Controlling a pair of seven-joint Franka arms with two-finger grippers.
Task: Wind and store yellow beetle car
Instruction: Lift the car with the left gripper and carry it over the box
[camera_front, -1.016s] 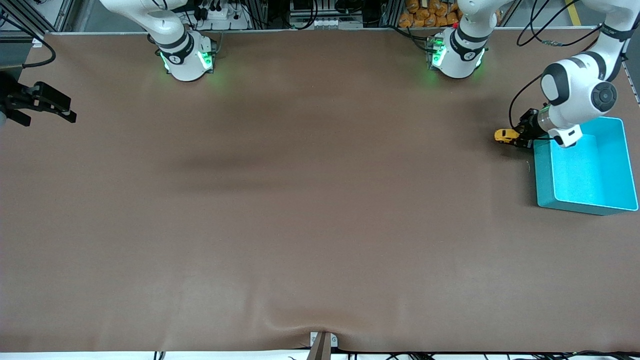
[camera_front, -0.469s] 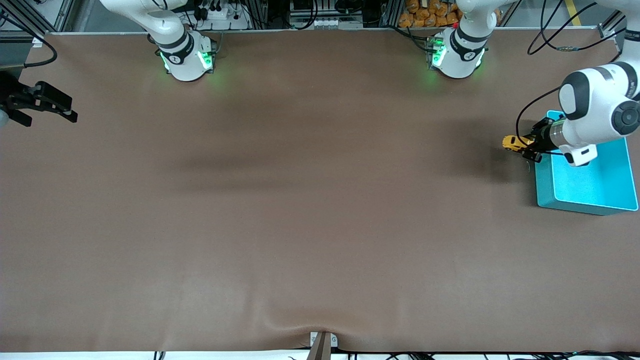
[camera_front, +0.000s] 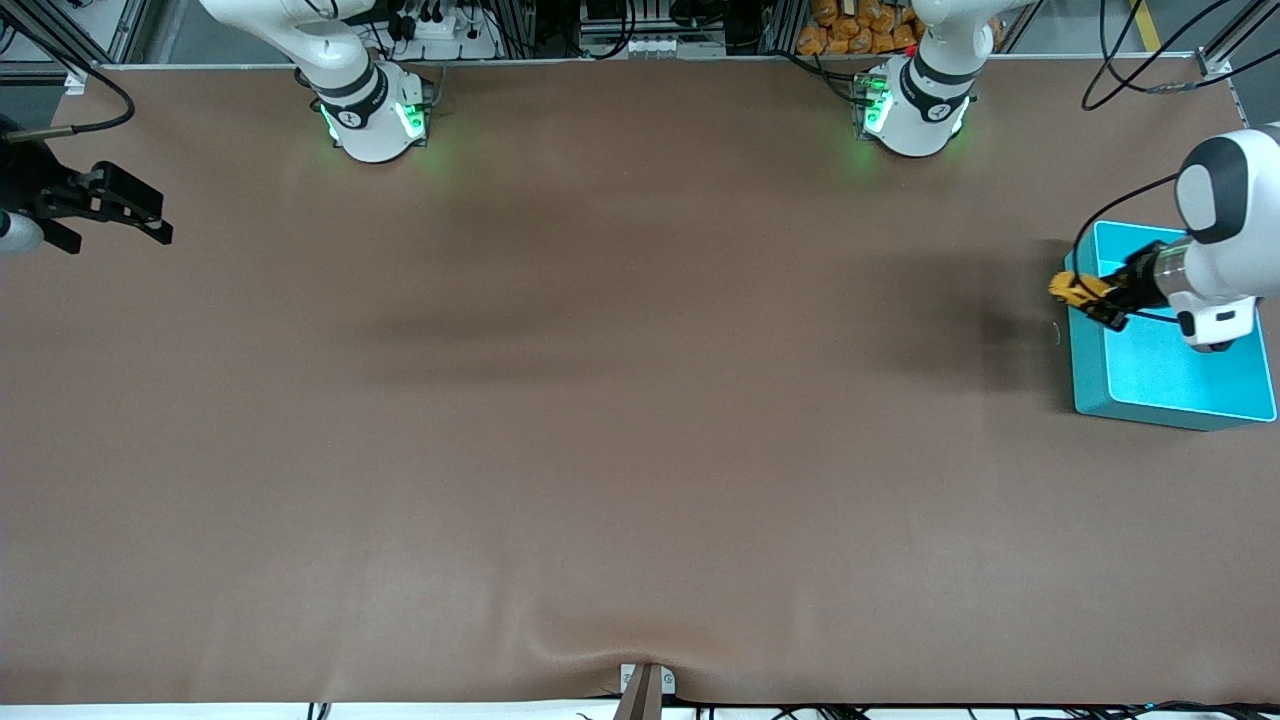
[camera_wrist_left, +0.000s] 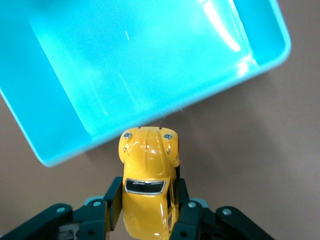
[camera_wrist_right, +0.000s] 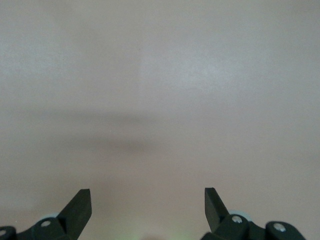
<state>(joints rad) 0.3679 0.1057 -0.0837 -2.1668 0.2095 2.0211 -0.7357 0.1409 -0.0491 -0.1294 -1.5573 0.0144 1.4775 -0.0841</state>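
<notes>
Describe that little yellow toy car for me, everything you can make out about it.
The yellow beetle car is a tiny, glossy toy with a rounded body, a dark window trimmed in silver and two small round headlights. The left gripper is shut on its sides, holding it in the air over the rim of the teal bin, nose pointing toward the bin. Nothing else touches it.

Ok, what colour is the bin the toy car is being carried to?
Teal bin, bright turquoise; clearest in the left wrist view.

1 yellow beetle car (camera_wrist_left: 148, 187), 1 teal bin (camera_front: 1090, 375), 2 claws, prob nothing else
</notes>
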